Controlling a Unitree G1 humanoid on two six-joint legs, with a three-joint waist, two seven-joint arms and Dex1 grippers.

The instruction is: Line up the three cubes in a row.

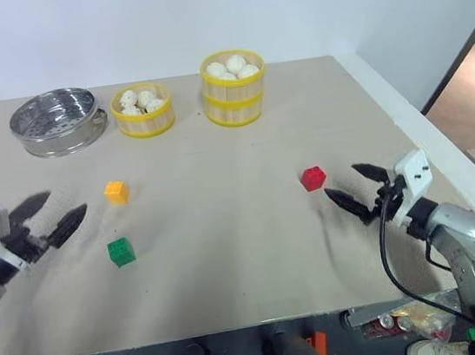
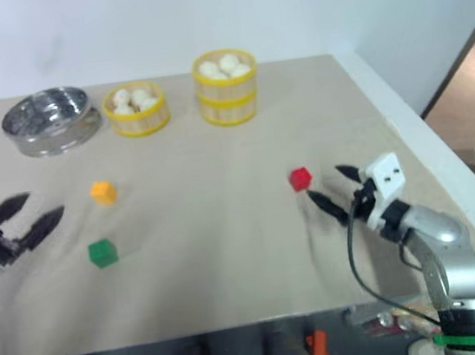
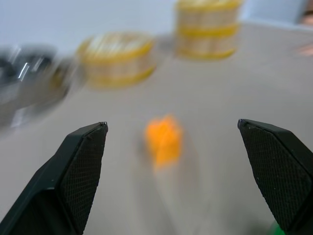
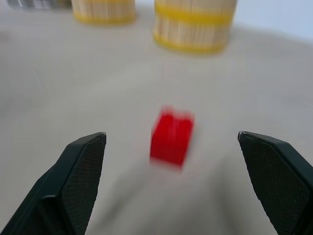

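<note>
The three cubes lie apart on the counter [image 1: 230,257], not yet in a row. The red cube [image 1: 313,178] sits alone on the right half. The orange-yellow cube [image 1: 116,192] and the green cube [image 1: 121,251] sit on the left half, the green one nearer the front edge and almost directly in front of the orange-yellow one.

The right gripper [image 1: 359,189] hovers level, pointing forward and to the left. Its fingers [image 1: 347,202] are spread wide and hold nothing. The red cube lies just beyond the fingertips, slightly ahead and to the left of them. In the right wrist view, the cube [image 4: 171,138] sits centred between the two fingers, so the approach line appears already set. The right arm is clearly the nearer arm for this cube.

The left gripper [image 1: 52,215] is likewise level, fingers released and empty. It points forward and to the right. In the left wrist view, the orange-yellow cube [image 3: 164,139] lies centred ahead of the fingers. The green cube lies near the right-hand fingertip, low and to the side of the approach line.

Judgement: the red cube is the outlier. Carrying it left toward the other two would need the longest travel.
</note>
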